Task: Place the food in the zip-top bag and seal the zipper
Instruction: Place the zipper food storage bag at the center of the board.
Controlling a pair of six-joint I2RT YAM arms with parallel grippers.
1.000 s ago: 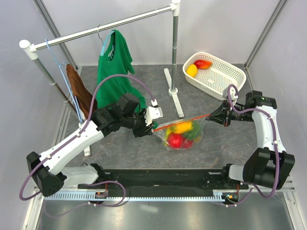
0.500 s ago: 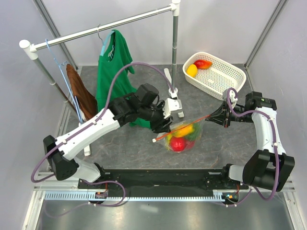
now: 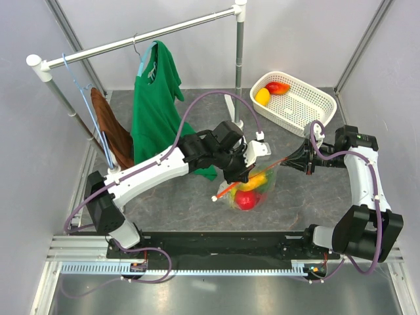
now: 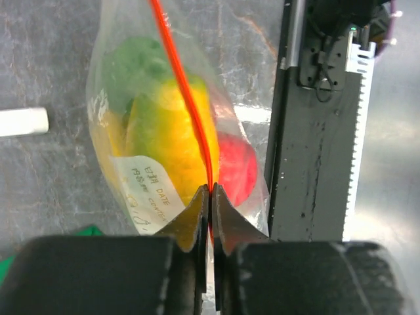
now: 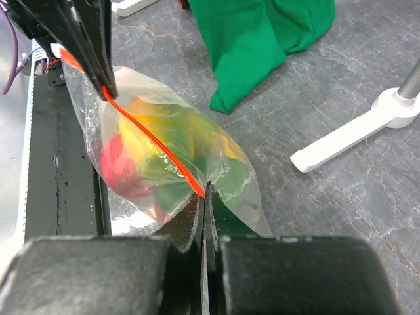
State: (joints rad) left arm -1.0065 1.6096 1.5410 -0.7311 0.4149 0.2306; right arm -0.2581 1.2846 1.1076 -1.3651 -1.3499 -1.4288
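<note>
The left tool [image 4: 210, 191] is closed on the red zipper [image 4: 178, 82] of the clear bag [image 4: 141, 180], partway along the strip. The right tool [image 5: 204, 195] pinches the same zipper near its other end. The bag sits between both tools over the grey worktop [image 3: 184, 205], with yellow, green and red toy food [image 4: 167, 128] inside. Two more pieces lie in the white basket [image 3: 302, 108].
</note>
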